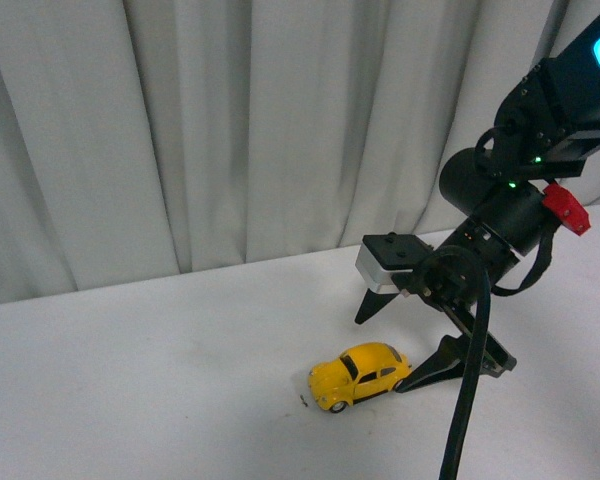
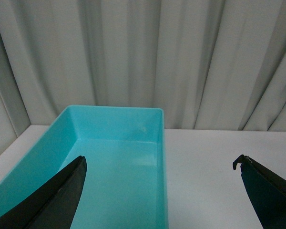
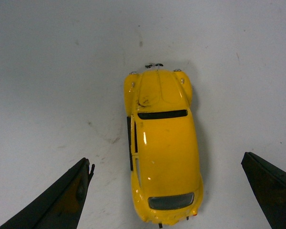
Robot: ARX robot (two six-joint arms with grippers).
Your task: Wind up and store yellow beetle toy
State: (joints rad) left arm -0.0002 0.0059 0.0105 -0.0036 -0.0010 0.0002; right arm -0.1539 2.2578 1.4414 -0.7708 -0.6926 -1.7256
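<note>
noting state at this frame. you have the yellow beetle toy (image 1: 360, 376) standing on its wheels on the white bench (image 1: 130, 380), with the pale curtain (image 1: 230, 130) hanging well behind it. right fingers (image 1: 450, 365) are released and spread wide, lowered close to the bench, one on each side of the toy. in the front view the nearer fingertip sits just beside the toy's tail end; you cannot tell from there whether it touches. in the right wrist view the toy (image 3: 163, 152) lies lengthwise between the right fingers (image 3: 62, 200), rear window toward the camera, bonnet pointing away, with bare bench showing on both flanks, so nothing is grasped. left fingers (image 2: 62, 195) are also released, wide apart and holding nothing. they hang over a teal bin (image 2: 62, 138), whose inside shows only bare floor. the bin shows only in the left wrist view, so you cannot place it against the toy.
</note>
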